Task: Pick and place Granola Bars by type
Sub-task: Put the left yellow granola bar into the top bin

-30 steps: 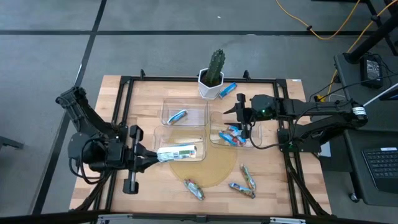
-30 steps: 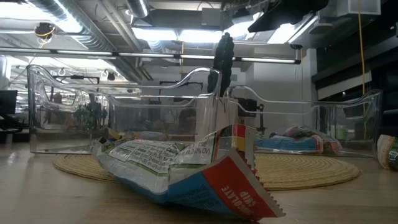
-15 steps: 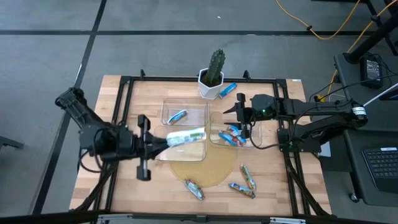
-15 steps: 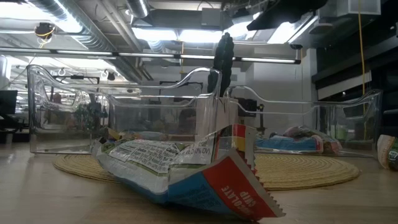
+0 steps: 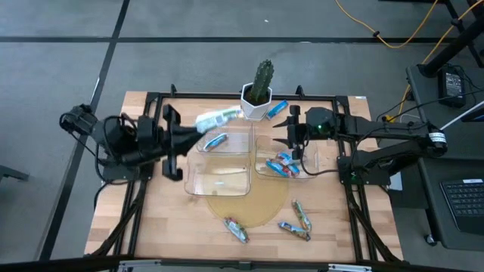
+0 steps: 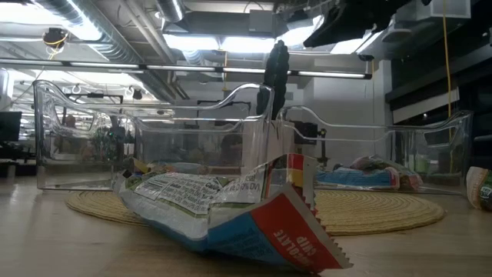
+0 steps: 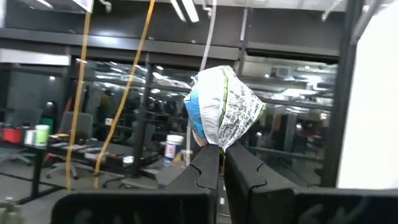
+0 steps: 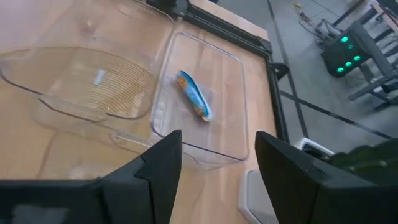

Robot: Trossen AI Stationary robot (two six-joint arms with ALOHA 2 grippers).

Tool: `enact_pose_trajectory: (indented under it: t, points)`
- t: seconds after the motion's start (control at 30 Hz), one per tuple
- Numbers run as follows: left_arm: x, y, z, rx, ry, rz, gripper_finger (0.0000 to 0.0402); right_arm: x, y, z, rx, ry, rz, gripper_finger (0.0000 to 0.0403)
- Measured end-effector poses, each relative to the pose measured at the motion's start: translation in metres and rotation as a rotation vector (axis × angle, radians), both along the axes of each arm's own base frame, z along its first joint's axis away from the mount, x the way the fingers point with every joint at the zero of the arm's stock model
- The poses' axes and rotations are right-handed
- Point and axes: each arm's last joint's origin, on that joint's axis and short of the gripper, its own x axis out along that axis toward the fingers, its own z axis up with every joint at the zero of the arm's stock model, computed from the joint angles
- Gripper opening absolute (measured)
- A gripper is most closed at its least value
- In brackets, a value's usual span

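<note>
Taking the round woven mat as landmark: nearest the front edge of the table, a crumpled white, blue and red granola bar lies just before the mat's front edge, filling the low view; in the high view it is the bar at the mat's front left, with two more bars and lying on the wood to the mat's front right, close to each other.

On the mat's rear half stands a clear bin; nothing shows in it; to its right, partly on the mat, a second clear bin holds a heap of blue and multicoloured bars; behind the first bin, off the mat, a third clear bin holds a single blue bar, also seen lying on that bin's floor in the right wrist view.

The left gripper is raised beyond the mat, over the third bin's left rear corner, clenched on a pale green-and-white bar; the left wrist view shows the wrapper pinched by one end between the closed fingers. The right gripper hovers over the rear edge of the second bin with its fingers spread apart and nothing between them.

Farthest from the mat, a potted cactus stands at the table's rear edge, with one blue bar just to its right.
</note>
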Motion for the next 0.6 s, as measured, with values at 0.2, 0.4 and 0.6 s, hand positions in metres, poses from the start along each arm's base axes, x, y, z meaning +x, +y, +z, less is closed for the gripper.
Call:
enact_pose_trajectory:
  t: [0.2, 0.4, 0.6]
  points:
    - [-0.001, 0.019, 0.002, 0.014, 0.017, 0.055, 0.0002, -0.002, -0.012, 0.0, -0.018, 0.003, -0.037, 0.0205]
    - [0.002, 0.038, -0.015, -0.013, 0.202, 0.223, 0.0002, -0.004, -0.021, 0.0, -0.02, 0.002, -0.076, 0.0205]
    - [0.011, 0.063, -0.061, -0.176, 0.507, 0.398, 0.0002, -0.006, -0.03, 0.001, -0.02, -0.002, -0.111, 0.0205]
